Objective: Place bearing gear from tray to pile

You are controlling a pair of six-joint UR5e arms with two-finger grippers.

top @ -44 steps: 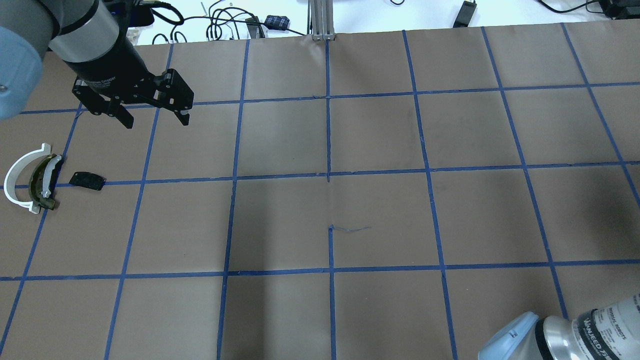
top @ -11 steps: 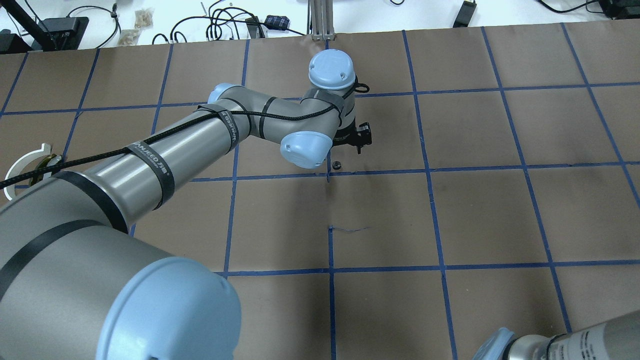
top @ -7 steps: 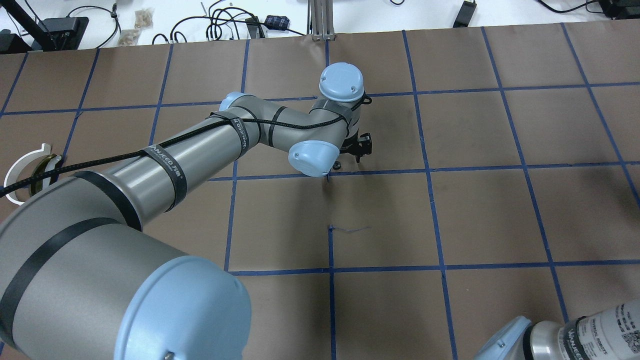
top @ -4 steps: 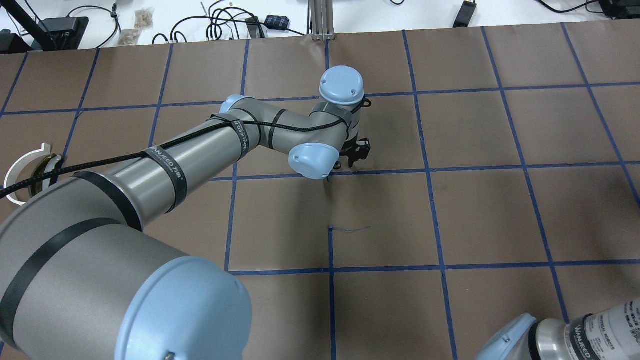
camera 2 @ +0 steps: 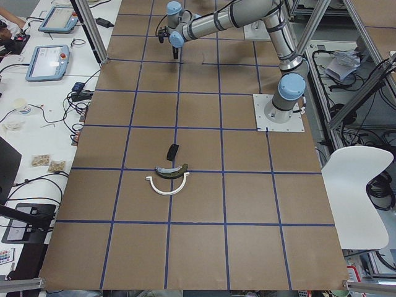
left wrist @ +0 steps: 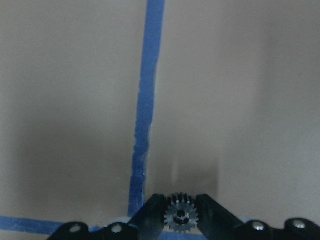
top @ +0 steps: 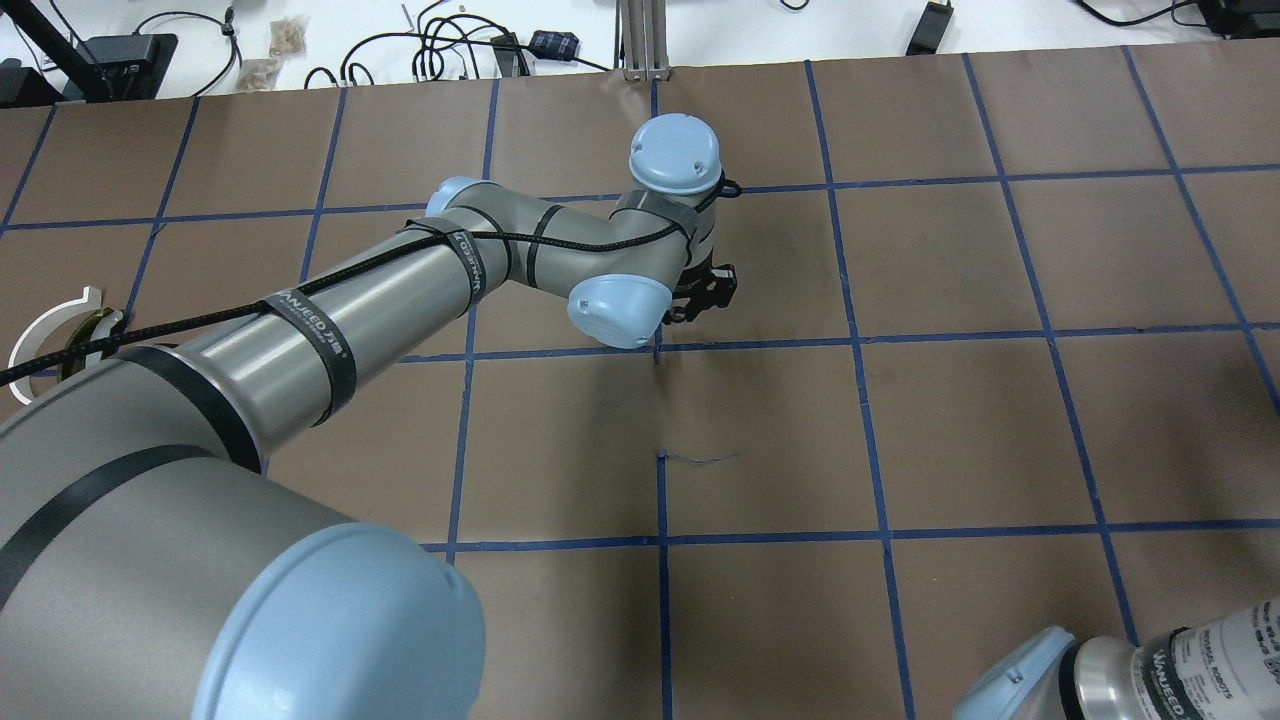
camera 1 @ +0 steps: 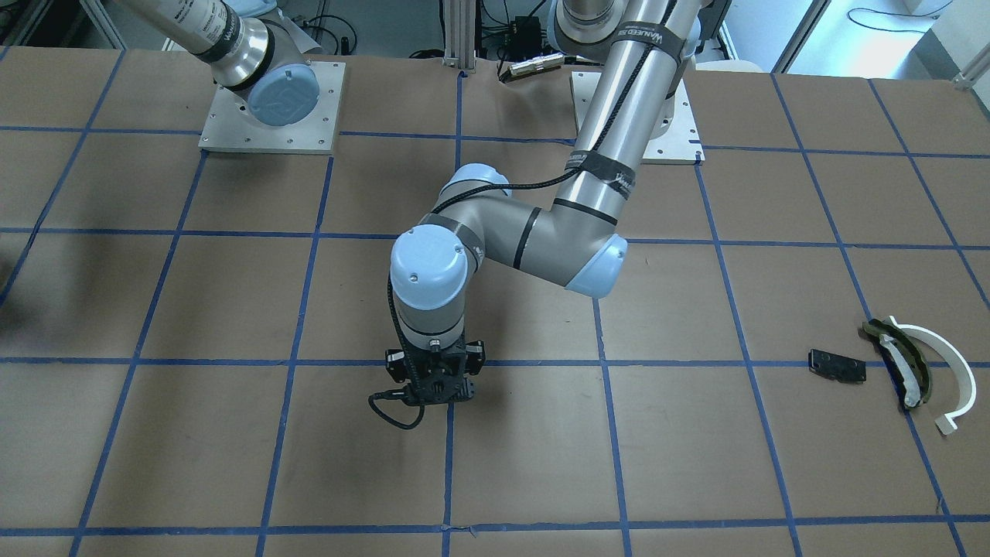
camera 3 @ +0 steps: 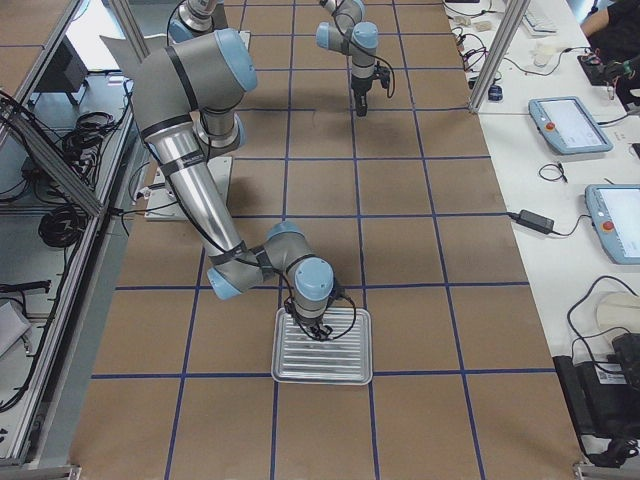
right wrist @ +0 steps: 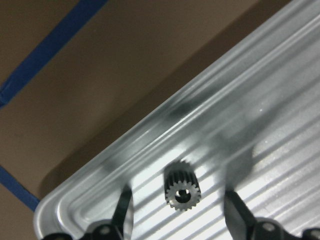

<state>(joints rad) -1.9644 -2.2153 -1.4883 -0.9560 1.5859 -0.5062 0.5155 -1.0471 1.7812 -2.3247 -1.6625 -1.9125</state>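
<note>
My left gripper (left wrist: 181, 212) is shut on a small black toothed bearing gear (left wrist: 181, 219), just above the brown table near a blue tape line at the table's middle (top: 700, 300) (camera 1: 433, 391). My right gripper (right wrist: 179, 207) is open, its fingers (right wrist: 122, 202) on either side of a second black gear (right wrist: 182, 192) that lies on the ribbed metal tray (right wrist: 65, 210) (camera 3: 345, 372). The pile lies far off at the left end: a white half-ring (camera 1: 947, 363), a dark olive curved piece (camera 1: 897, 348) and a black plate (camera 1: 837, 365).
The left arm's long forearm (top: 330, 320) stretches across the table's left half and hides most of the pile in the overhead view. Cables and small boxes (top: 450, 45) lie beyond the far edge. The right arm's elbow (top: 1030, 680) sits at the near right corner.
The left arm swung from near the pile to the table's middle, came down over a small gear lying by the tape line and shut on it; the gear no longer shows on the table.
</note>
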